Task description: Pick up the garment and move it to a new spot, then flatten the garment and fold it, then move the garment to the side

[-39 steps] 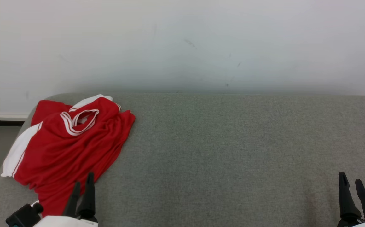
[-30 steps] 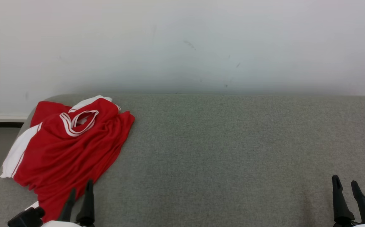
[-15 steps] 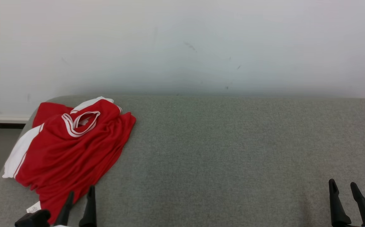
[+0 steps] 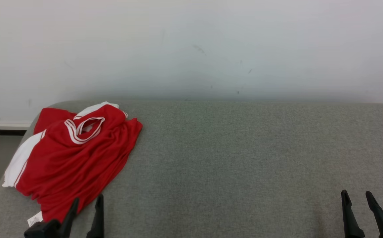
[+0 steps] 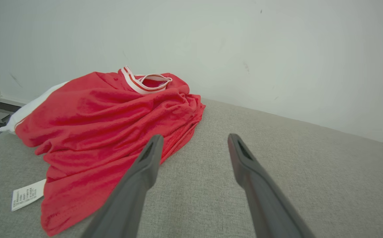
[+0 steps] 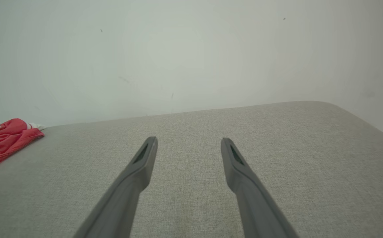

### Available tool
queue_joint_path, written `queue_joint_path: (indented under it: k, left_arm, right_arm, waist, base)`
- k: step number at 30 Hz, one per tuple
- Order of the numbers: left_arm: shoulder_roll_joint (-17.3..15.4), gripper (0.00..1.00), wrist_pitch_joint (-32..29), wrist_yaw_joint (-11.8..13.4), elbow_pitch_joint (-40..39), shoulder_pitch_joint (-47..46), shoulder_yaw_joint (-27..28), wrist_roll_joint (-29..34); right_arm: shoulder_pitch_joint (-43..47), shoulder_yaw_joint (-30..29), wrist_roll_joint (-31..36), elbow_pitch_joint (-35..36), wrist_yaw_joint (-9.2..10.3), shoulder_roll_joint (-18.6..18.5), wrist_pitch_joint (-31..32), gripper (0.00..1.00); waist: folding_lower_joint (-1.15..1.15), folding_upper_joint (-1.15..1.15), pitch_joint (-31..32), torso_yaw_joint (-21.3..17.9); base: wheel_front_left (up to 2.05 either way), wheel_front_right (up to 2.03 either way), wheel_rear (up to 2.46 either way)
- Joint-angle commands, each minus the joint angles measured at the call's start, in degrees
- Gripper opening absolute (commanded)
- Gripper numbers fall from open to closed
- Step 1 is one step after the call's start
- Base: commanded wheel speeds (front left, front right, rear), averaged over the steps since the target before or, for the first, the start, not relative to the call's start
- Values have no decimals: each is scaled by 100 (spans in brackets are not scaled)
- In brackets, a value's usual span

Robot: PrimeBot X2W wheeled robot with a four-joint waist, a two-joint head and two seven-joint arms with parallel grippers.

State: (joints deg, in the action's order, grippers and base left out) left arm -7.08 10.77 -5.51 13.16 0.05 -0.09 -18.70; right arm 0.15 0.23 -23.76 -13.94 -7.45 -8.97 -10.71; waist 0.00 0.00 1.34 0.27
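Plainly, the left arm is the one placed for this. The red jersey (image 4: pixel 75 155) lies crumpled at the far-left end of the grey upholstered surface (image 4: pixel 244 158). Its long line runs from the striped neckline (image 4: pixel 85 127) near the wall (image 4: pixel 191 49) down toward the near edge. There its hem (image 4: pixel 57 210) and a white care label (image 4: pixel 34 218) end just beside the left gripper (image 4: pixel 87 198). That gripper is spread wide and empty. In the wrist view one of its fingers (image 5: pixel 138 185) seems to overlap the cloth, though I can't tell whether it touches. The right gripper (image 4: pixel 355 192), equally spread and empty, hovers well apart over bare upholstery. A pickup looks to me like a short reach forward and leftward.
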Motion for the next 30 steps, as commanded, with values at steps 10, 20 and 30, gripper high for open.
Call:
queue_joint_path:
  k: [10,20,30]
  left_arm:
    - [-91,100,161,15,-41,82,-70,620]
    - [-93,100,281,10,41,143,-111,1049]
    - [-7,100,384,-50,222,168,-37,1240]
  right_arm:
    - [98,-1,396,-26,-4,-61,-168,100]
    - [156,-54,669,-75,-5,-16,-283,100]
    - [211,-12,842,-157,-5,-36,-392,100]
  waist:
    - [0,0,20,13]
    - [0,0,45,10]
    - [0,0,93,1]
  base:
    - [0,0,0]
    - [0,0,0]
    - [0,0,0]
